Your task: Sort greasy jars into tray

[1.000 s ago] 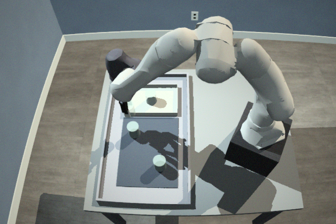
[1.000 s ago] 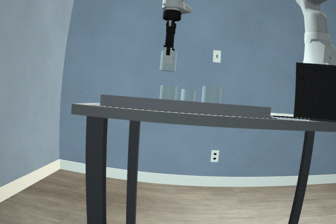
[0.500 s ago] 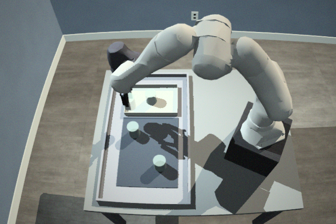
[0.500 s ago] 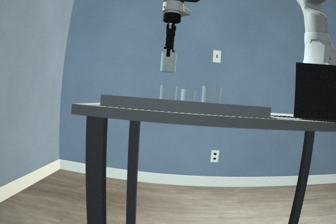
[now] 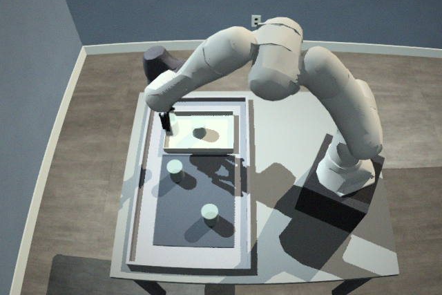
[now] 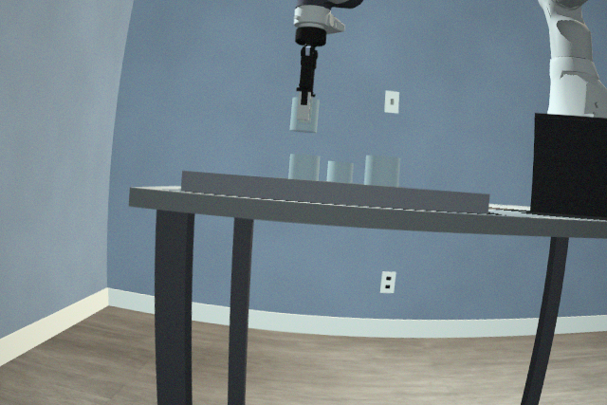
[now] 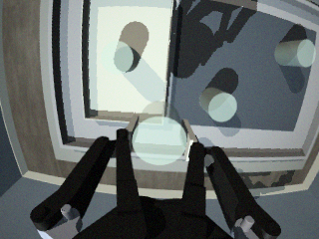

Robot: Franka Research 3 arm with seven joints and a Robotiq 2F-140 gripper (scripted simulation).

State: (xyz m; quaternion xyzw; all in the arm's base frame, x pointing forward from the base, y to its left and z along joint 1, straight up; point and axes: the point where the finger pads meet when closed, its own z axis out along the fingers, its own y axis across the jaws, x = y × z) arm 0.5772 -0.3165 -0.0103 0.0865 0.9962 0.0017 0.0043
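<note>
My gripper (image 5: 169, 121) (image 6: 304, 110) (image 7: 159, 125) is shut on a pale glass jar (image 5: 174, 127) (image 6: 294, 119) (image 7: 159, 144), held upright high above the work area. In the top view it appears over the left end of the cream tray (image 5: 199, 150) (image 7: 102, 119). Another jar (image 5: 198, 124) (image 7: 122, 56) stands inside the tray. A third jar (image 5: 175, 167) (image 7: 221, 106) stands on the dark mat (image 5: 171, 222) (image 7: 264, 95) near the tray side. A fourth jar (image 5: 209, 212) (image 7: 299, 53) stands farther along the mat. Grease cannot be seen.
A raised wall (image 5: 188, 267) (image 6: 333, 191) surrounds the tray and mat. The arm's black base block (image 5: 324, 211) (image 6: 568, 165) stands to the right. The tray's edge lies close against the mat. The arm's shadow falls across part of the mat.
</note>
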